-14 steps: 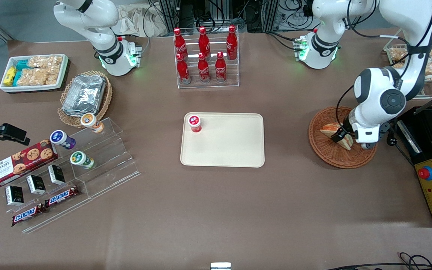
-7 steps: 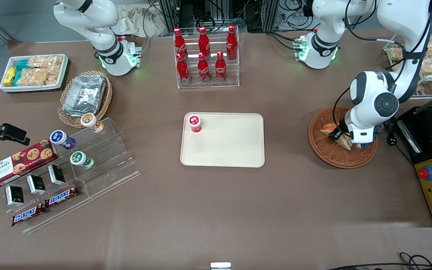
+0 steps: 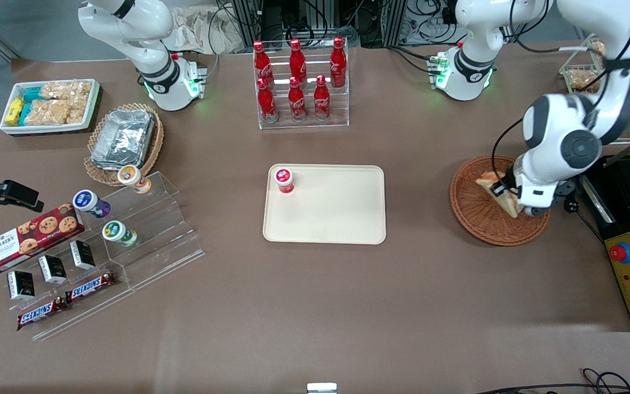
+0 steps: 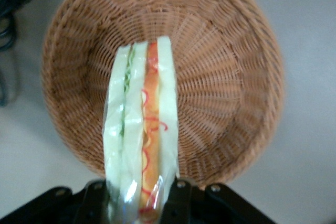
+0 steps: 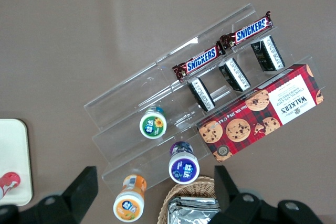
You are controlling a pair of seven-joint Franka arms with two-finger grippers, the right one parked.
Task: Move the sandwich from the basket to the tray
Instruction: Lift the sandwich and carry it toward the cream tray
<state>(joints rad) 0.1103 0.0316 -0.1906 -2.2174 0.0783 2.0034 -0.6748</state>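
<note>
Closing on the sandwich in the basket

Between the two closing fingers of the gripper (image 4: 140, 195), the sandwich (image 4: 140, 140) rests in the round reddish-brown basket (image 3: 476, 216), still on the weave. In the wrist view its layers run as long stripes lengthwise away from the gripper: white bread on the outsides, a green band along one side, an orange-red band along the other. The wedge's long axis points away from the fingers and out over the basket's woven floor (image 4: 220, 93), and its clear wrap bunches where the fingers close on it.

From the front, the gripper (image 3: 503, 196) sits over the half of the basket that lies toward the working arm's end of the table. The sandwich (image 3: 498, 191) shows as a slanted wedge, its orange-crusted end higher and farther from the camera, its pale end lower and nearer.

The cream tray (image 3: 337, 219) lies well apart, at the middle of the table, flat, with a small red-capped bottle (image 3: 284, 179) standing in one of its corners.
</note>
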